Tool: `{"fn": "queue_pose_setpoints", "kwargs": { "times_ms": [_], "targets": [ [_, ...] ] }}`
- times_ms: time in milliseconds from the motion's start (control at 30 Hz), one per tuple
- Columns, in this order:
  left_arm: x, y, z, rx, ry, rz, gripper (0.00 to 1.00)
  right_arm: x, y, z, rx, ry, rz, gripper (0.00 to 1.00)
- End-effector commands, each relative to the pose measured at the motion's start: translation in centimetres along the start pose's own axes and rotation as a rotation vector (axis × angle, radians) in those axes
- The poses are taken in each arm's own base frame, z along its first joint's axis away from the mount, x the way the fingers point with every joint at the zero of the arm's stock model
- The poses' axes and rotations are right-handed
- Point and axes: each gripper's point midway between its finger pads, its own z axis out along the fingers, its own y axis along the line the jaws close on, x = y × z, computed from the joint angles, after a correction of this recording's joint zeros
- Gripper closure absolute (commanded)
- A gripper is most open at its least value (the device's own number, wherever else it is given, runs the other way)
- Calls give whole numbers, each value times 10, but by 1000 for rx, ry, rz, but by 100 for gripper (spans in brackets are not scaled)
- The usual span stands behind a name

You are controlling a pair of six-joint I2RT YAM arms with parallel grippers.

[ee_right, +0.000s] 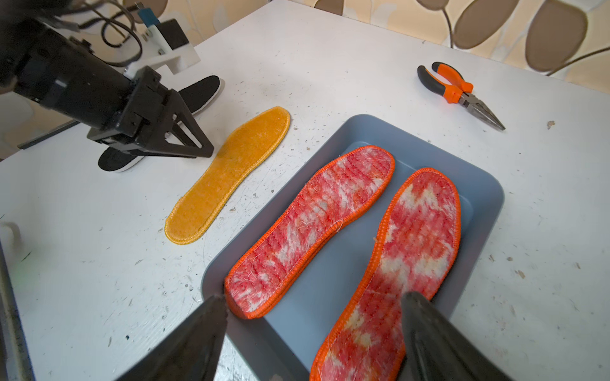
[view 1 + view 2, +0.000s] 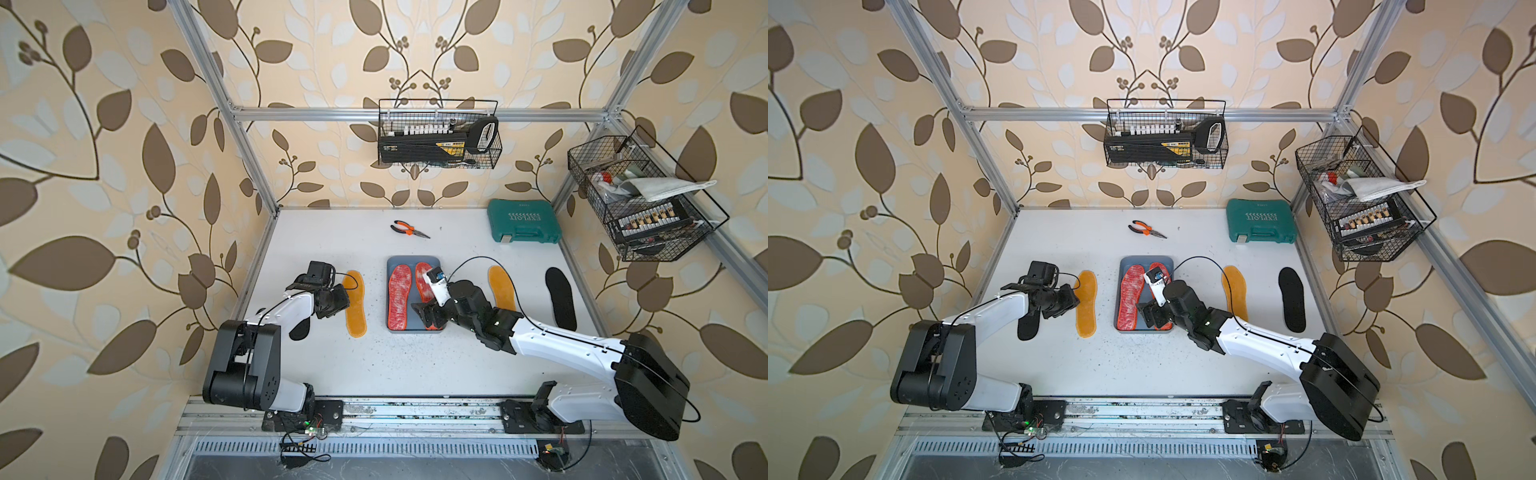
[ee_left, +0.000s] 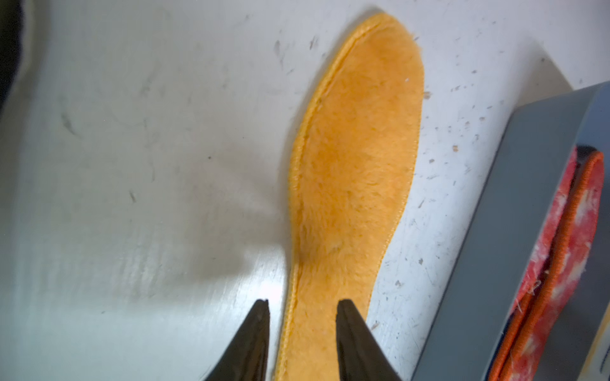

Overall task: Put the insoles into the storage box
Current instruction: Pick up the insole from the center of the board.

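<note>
Left end effector sits low at the left edge of an orange-yellow insole, fingers a narrow gap apart, one over the pad, one over bare counter, gripping nothing; a black insole pokes out beneath that arm; in the middle, the storage box holds two red-speckled insoles side by side; right end effector hangs spread wide over their near ends, empty; further right lie a second orange-yellow insole, then a second black insole, both on the counter; two of each colour in sight.
</note>
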Motion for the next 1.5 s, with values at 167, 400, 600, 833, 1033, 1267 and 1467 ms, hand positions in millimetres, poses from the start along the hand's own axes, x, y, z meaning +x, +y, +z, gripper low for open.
{"fn": "queue_pose_setpoints", "kwargs": {
  "times_ms": [167,400,600,833,1033,1267,1467],
  "targets": [
    [-3,-9,18,29,33,12,60,-9,-1,-2,17,-17,3,15],
    [3,-4,33,-10,53,11,76,-12,-1,-6,16,-29,4,15],
    [5,2,37,-55,47,17,100,-13,-1,-7,13,-32,4,15],
    [0,-17,22,33,25,58,100,-13,-2,-7,22,-34,9,15],
    [-10,-42,-15,146,-51,124,100,-15,-10,-10,65,-43,21,15],
    [-10,-63,-45,262,-66,142,100,-18,-30,-20,164,-80,54,12],
    [-7,-93,-68,412,-56,192,100,-18,-66,-37,264,-131,165,4]
  ]
}}
